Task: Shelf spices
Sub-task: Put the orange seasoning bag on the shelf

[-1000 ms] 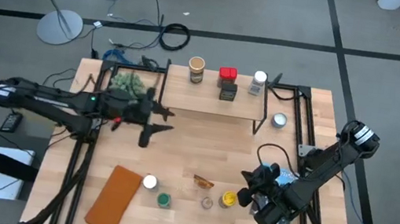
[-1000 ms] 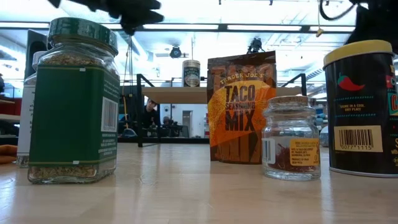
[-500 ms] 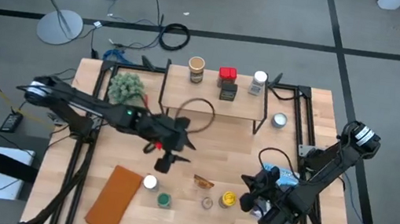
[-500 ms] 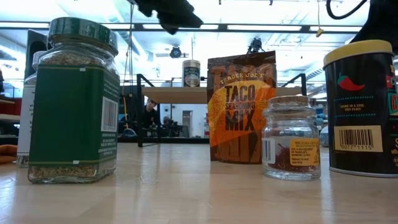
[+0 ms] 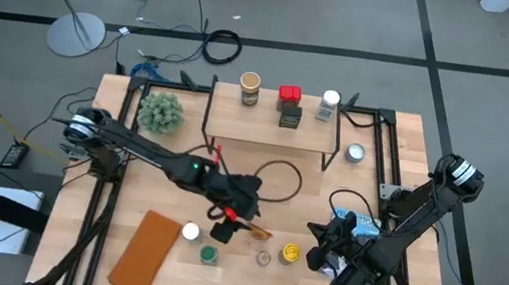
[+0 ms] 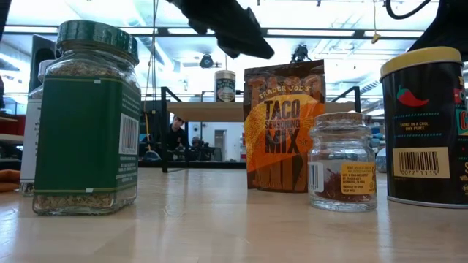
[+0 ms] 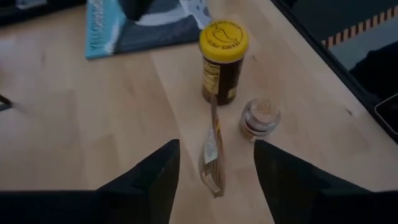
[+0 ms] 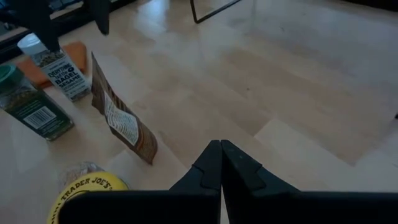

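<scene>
Your left gripper [image 5: 235, 219] reaches out over the middle of the counter [image 5: 372, 170], its jaws released and empty, poised above the amber packet [image 5: 258, 231]. In the left wrist view the two fingers [image 7: 149, 180] stand apart on either side of the packet, which stands upright on its edge between them, not touched by either.

Your right gripper [image 8: 221, 163] rests at the right front of the counter, jaws clenched on nothing, just beside the blue-and-white packet [image 5: 364, 223].

On the shelf [image 5: 267, 124] at the back you already have four spices: a tan-lidded jar [image 5: 249, 88] at its left end, the red tin [image 5: 289, 94] with the black box [image 5: 290, 115] touching it in front, and a white-lidded jar [image 5: 329, 104] at its right end.

Still on the counter, near the front: a white-lidded bagel jar [image 5: 190, 232], a green-lidded jar [image 5: 207, 254] just beside it, the amber packet, a small cork-topped jar [image 5: 263, 258] and a yellow-lidded jar [image 5: 289, 254] next to that. In the low view the green-lidded jar stands at the left, the taco packet in the middle, the small jar beside it and the yellow-lidded jar at the right.

A silver tin [image 5: 356, 154] sits on the counter just right of the shelf, a green plant [image 5: 160, 110] left of it, and an orange pad [image 5: 145, 252] lies at the front left.
</scene>
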